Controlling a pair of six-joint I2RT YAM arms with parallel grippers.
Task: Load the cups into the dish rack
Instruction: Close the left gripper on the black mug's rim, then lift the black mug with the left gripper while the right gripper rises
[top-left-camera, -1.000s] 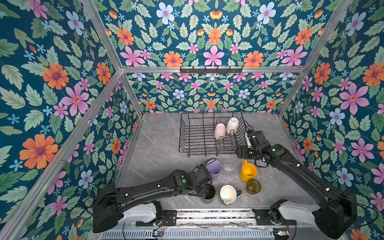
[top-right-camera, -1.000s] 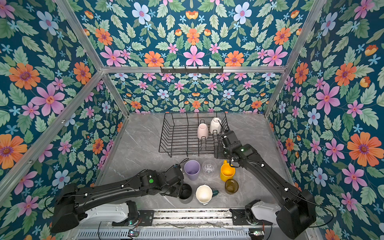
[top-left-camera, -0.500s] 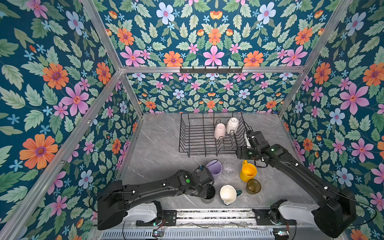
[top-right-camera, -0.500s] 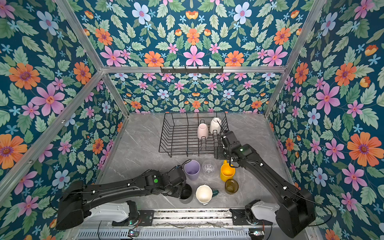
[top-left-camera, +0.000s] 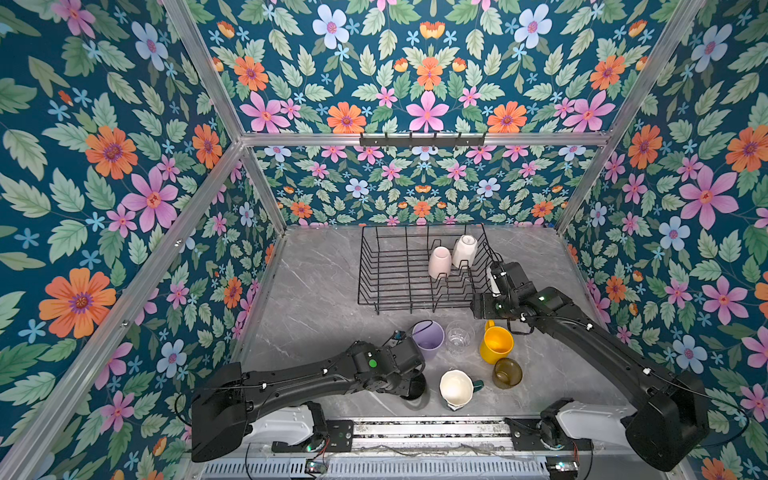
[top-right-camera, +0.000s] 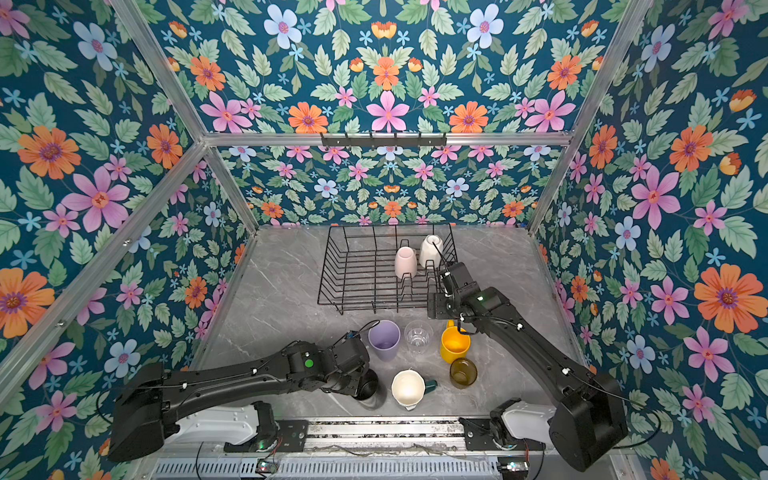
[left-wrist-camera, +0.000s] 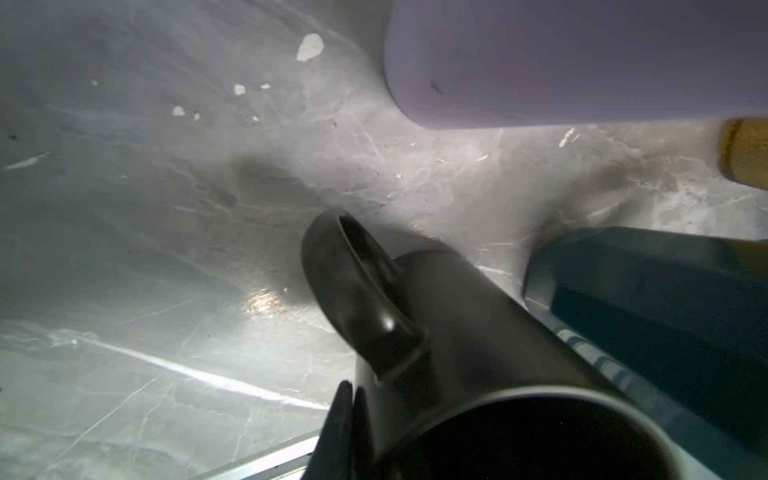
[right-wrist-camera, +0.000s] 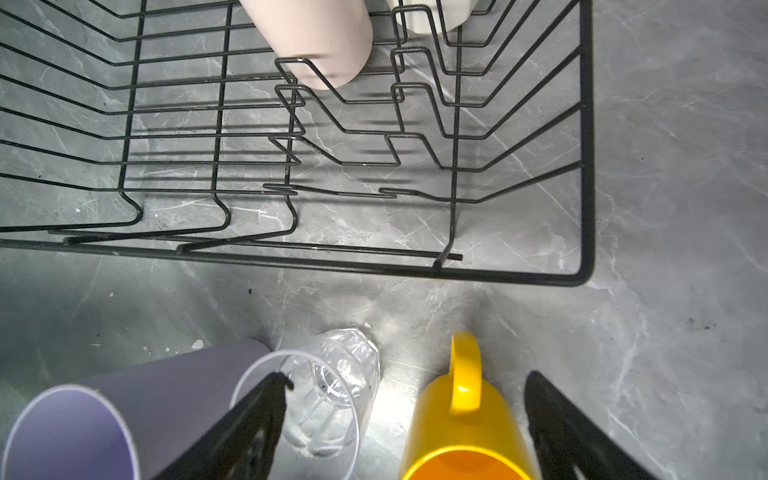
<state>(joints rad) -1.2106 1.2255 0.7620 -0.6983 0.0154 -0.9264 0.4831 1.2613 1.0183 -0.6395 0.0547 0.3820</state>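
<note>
My left end effector was clamped on the rim of the matte black ceramic mug, which stood upright on the grey marbled counter. I judged this the grasp step. The next move called for lifting the mug clear and inverting it into the black wire dish rack.

The worktop is showing grey marble with white veining; the walls are showing teal paper patterned with pink, orange and pale-blue flowers. A black mug is sitting at the black left gripper; near the black right gripper, a yellow mug and lilac tumbler are glowing.
</note>
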